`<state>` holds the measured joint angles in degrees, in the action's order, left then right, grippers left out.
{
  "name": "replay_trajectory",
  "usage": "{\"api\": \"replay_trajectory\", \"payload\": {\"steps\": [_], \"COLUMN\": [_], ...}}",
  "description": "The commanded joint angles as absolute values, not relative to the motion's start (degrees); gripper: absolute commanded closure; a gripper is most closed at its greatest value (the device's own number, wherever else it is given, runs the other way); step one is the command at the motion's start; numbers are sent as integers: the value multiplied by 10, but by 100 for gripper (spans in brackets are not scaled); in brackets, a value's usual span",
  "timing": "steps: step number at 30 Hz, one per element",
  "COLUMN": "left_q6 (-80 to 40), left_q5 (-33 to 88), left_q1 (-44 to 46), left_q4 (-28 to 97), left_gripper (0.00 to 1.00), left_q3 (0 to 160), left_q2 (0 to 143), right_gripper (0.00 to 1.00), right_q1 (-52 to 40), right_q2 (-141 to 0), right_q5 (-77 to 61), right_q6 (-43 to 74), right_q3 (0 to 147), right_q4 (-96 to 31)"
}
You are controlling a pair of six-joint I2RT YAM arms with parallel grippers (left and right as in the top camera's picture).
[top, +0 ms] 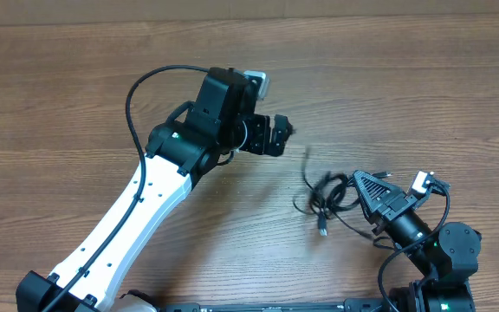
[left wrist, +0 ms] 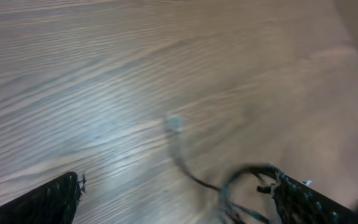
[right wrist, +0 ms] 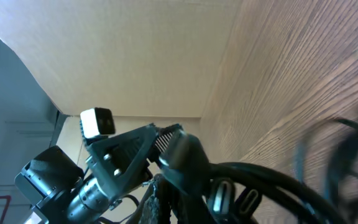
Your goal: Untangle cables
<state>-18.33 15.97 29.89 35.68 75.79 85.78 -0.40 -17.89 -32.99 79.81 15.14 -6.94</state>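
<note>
Wood-grain tabletop [top: 76, 104], light brown, matte, streaky grain running left to right; plain beige wall [right wrist: 135, 56] behind it in the right wrist view.

Left gripper [top: 277, 132]: black, blocky, on a white arm with black joints. Jaws wide apart, nothing between them. It sits left of the cables and does not touch them. In the left wrist view its two dark, textured fingers [left wrist: 55, 199] sit at the bottom corners with a cord in view beyond them.

Cables [top: 323, 195]: thin black cords in a loose, loopy knot held above the table, right of centre. One strand sticks up and away toward the left gripper, and a small plug [top: 322, 232] hangs off the lower edge of the knot. The left wrist view is blurred: one curved cord [left wrist: 185, 171] ends in a pale connector [left wrist: 174, 122].

Right gripper [top: 359, 179]: black triangular frame, jaws together, tip right at the knot's right side, clamped on the cables as far as the views show. In the right wrist view glossy black loops [right wrist: 272, 180] bunch up close to the lens, with small plug shells among them. A white box [right wrist: 97, 122] on dark arm hardware sits lower left; which arm it belongs to is unclear.
</note>
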Motion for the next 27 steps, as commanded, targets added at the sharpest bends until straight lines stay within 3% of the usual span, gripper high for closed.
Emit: {"api": "replay_trajectory", "payload": {"steps": [1,5,12,22,27], "left_q6": [-87,-34,-52,37,93], "left_q5": [313,437,451,452,441], "left_q1": [299,301,308,353,385], "left_q4": [344,349,393,407,407], "left_gripper": [1,1,0,30,30], "left_q3": [769,769,769,769,769], "left_q2": [862,862,862,863,869], "right_gripper": [96,96,96,96,96], "right_q1": [-3,-3,-3,-3,-3], "right_q2": [-174,-174,-174,-174,-174], "right_q5": [-326,-326,-326,-336,-344], "right_q6": [794,794,792,793,795], "right_q3": [166,166,166,166,166], "right_q4": [-64,-64,-63,-27,-3]}}
